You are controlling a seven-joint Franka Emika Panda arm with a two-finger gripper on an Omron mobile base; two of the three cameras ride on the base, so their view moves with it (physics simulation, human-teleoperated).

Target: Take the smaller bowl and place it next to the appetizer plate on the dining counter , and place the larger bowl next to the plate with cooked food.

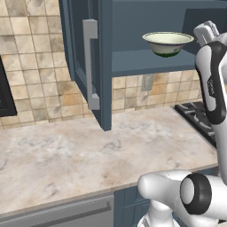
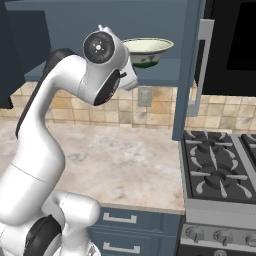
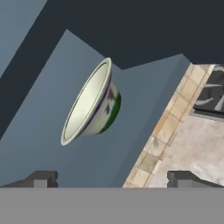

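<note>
The larger bowl [image 1: 168,43] sits upright on the bottom shelf [image 1: 146,62] of an open blue wall cabinet, above the tiled backsplash [image 1: 40,88] and the beige marble-patterned tabletop [image 1: 88,150]. From the right base view the bowl [image 2: 148,51] shows its cream rim and a green mark on its outer wall, partly hidden behind the arm's white wrist. The cabinet door [image 1: 86,62] stands swung open to the left of the shelf, its long grey handle [image 1: 91,64] upright. A black gas stove [image 2: 220,170] lies to the right of the tabletop, with a wall outlet [image 2: 144,96] on the tiles below the shelf. In the hand view, rolled sideways, the bowl [image 3: 89,103] appears tilted on the blue shelf, ahead of the tool [image 3: 112,178] and apart from it. The tool's two dark fingertips [image 3: 41,178] are spread wide, with nothing between them.
</note>
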